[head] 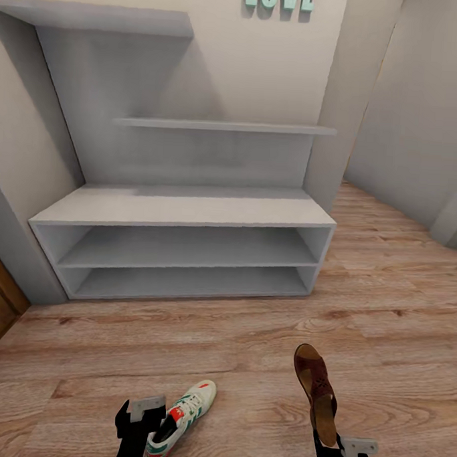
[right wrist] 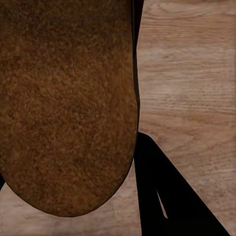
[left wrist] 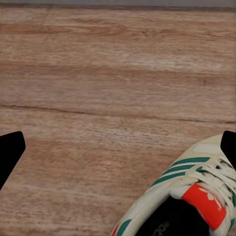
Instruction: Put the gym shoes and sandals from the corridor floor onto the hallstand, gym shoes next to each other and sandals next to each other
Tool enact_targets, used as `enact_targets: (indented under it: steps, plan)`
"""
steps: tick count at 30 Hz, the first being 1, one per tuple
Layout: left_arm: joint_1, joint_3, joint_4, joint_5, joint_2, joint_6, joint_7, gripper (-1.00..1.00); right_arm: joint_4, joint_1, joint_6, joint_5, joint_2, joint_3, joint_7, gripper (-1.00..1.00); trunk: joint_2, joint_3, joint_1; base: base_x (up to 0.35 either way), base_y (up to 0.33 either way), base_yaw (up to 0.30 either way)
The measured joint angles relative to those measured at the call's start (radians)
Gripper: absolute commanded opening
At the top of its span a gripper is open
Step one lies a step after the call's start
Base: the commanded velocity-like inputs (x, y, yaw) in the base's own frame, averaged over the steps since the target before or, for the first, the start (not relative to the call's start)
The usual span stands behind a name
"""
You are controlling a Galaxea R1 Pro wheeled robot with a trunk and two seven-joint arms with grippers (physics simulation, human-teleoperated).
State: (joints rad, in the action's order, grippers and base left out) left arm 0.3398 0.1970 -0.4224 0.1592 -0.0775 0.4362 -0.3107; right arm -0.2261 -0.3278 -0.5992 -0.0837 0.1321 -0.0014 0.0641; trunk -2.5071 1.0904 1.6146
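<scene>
- Light is even and soft, bright all over, with no glare.
- The rack (head: 189,213) carries faint grey shading under its shelves; the floor (head: 386,297) shows almost no cast shadows.
- The head view stretches things near its edges.
- Wrist views look soft: the sandal (right wrist: 64,98) sole is grainy, the floor grain smeared.

Both arms matte black; left gripper (head: 152,431) and right gripper (head: 329,440) carry pale grey angular brackets.
</scene>
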Motion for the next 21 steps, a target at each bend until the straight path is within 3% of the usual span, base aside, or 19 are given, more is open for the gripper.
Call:
enact_targets:
  steps: [4, 6, 7, 8, 11, 14, 21]
  plan:
    - [0.0, 0.007, -0.002, -0.006, 0.0, -0.001, 0.002, 1.0, -0.001, 0.0, 0.0, -0.001, -0.003, 0.0, 0.0, -1.0, 0.0, 0.0, 0.0, 0.0, 0.0, 0.0]
    - [0.001, 0.039, -0.002, -0.012, -0.001, -0.006, 0.014, 1.0, -0.001, 0.0, 0.0, 0.0, -0.003, 0.0, -0.001, -1.0, 0.0, 0.0, 0.0, 0.0, 0.0, 0.0]
    - [0.017, 0.176, -0.002, -0.09, 0.078, -0.081, 0.184, 1.0, -0.001, 0.0, 0.002, -0.002, 0.005, -0.005, -0.001, -1.0, 0.0, 0.0, 0.0, 0.0, 0.0, 0.0]
    - [0.019, 0.185, -0.003, -0.116, 0.105, -0.097, 0.265, 1.0, -0.001, 0.0, 0.003, -0.002, 0.006, -0.005, -0.001, -1.0, 0.0, 0.0, 0.0, 0.0, 0.0, 0.0]
    - [0.021, 0.194, -0.008, -0.158, 0.137, -0.109, 0.393, 1.0, -0.003, 0.0, 0.003, -0.001, 0.009, -0.003, 0.0, -1.0, 0.0, 0.0, 0.0, 0.0, 0.0, 0.0]
    - [0.021, 0.195, -0.014, -0.198, 0.164, -0.114, 0.479, 1.0, -0.004, 0.0, 0.003, -0.001, 0.014, -0.005, 0.002, -1.0, 0.0, 0.0, 0.0, 0.0, 0.0, 0.0]
    - [0.027, 0.196, -0.017, -0.276, 0.183, -0.127, 0.548, 1.0, -0.03, 0.0, 0.005, -0.013, 0.065, -0.017, 0.002, -1.0, 0.0, 0.0, 0.0, 0.0, 0.0, 0.0]
